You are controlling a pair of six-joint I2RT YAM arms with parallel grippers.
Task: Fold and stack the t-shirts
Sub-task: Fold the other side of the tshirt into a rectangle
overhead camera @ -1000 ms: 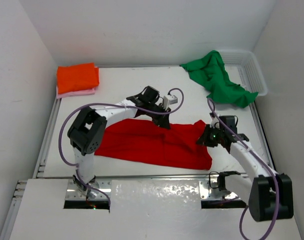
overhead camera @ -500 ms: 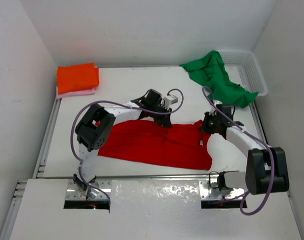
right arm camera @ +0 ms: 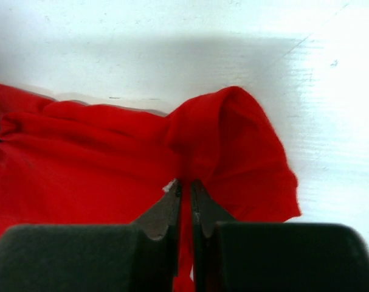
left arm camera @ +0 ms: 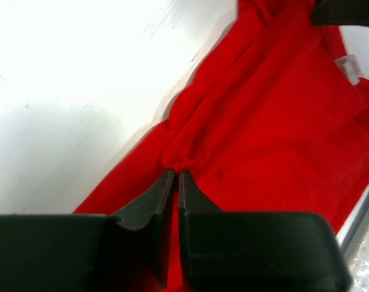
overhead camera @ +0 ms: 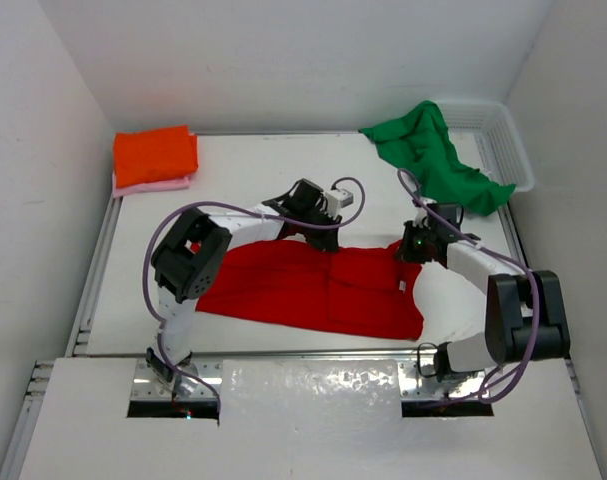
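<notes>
The red t-shirt [overhead camera: 313,290] lies spread across the table's near middle. My left gripper [overhead camera: 328,240] is shut on a pinch of its far edge [left arm camera: 183,159]. My right gripper [overhead camera: 408,245] is shut on its right far corner [right arm camera: 190,152], where the cloth bunches up. The green t-shirt [overhead camera: 433,160] lies crumpled at the far right, partly over the basket's edge. The orange t-shirt [overhead camera: 155,155] sits folded on the folded pink t-shirt [overhead camera: 153,185] at the far left.
A white mesh basket [overhead camera: 508,145] stands at the far right corner. White walls close in the table on three sides. A metal rail [overhead camera: 313,355] runs along the near edge.
My right gripper has shifted slightly farther away at the red shirt's right far corner and holds it there. My left gripper has shifted slightly along the shirt's far edge.
</notes>
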